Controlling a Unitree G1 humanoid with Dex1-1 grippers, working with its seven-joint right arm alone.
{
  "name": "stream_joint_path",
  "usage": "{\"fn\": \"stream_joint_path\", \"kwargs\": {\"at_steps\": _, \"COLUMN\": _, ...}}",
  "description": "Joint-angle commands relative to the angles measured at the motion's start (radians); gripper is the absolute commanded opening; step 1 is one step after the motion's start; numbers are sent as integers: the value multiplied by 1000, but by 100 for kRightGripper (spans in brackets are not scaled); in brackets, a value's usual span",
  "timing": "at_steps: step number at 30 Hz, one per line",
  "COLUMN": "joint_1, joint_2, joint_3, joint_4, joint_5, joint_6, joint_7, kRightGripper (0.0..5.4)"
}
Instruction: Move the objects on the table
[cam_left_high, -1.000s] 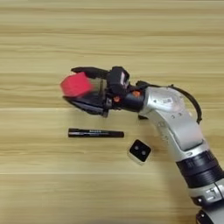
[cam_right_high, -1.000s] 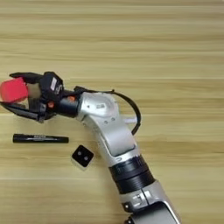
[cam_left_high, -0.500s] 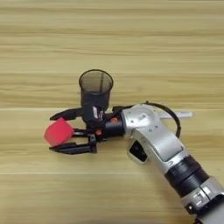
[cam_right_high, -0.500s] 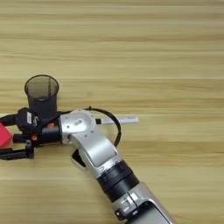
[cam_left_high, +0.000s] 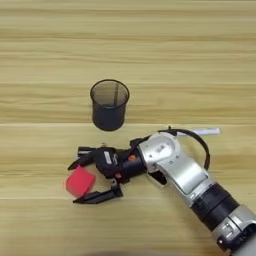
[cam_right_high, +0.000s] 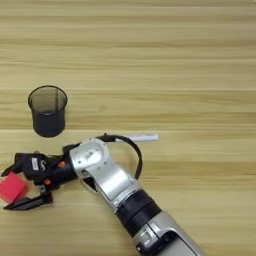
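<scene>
The arm (cam_left_high: 185, 175) stretches leftward low over the table (cam_left_high: 200, 60), its gripper (cam_left_high: 80, 181) spread around the red cube (cam_left_high: 79, 181), which seems to rest on the wood below the cup (cam_left_high: 109, 105).

both head-cam eyes look steeply down on table (cam_left_high: 200, 50), close; shared scene, right eye shifted slightly rightward.

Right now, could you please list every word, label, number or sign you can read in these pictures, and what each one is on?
No text can be read.
Small white label on the black two-fingered tool: too blurred to read.
Black mesh cup, red cube, white marker: no markings visible.
</scene>
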Motion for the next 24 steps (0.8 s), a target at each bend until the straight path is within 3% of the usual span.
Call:
{"fn": "stream_joint_path", "kwargs": {"at_steps": 1, "joint_1": -57, "joint_2": 13, "joint_3": -18, "joint_4": -17, "joint_5": -8, "joint_6": -30, "joint_7": -37, "kRightGripper": 327}}
{"fn": "stream_joint_path", "kwargs": {"at_steps": 4, "joint_1": -54, "joint_2": 12, "joint_3": -17, "joint_4": -14, "joint_5": -12, "joint_6": -32, "joint_7": -31, "kRightGripper": 327}}
{"fn": "stream_joint_path", "kwargs": {"at_steps": 12, "joint_1": -53, "joint_2": 21, "joint_3": -26, "joint_4": -5, "joint_5": -11, "joint_6": -31, "joint_7": -30, "kRightGripper": 449}}
{"fn": "stream_joint_path", "kwargs": {"at_steps": 17, "joint_1": -61, "joint_2": 31, "joint_3": -62, "joint_4": -46, "joint_5": 27, "joint_6": -13, "joint_7": -31, "kRightGripper": 521}}
{"fn": "stream_joint_path", "kwargs": {"at_steps": 24, "joint_1": -65, "joint_2": 9, "joint_3": -124, "joint_4": -148, "joint_5": 96, "joint_6": 37, "joint_7": -17, "kRightGripper": 535}}
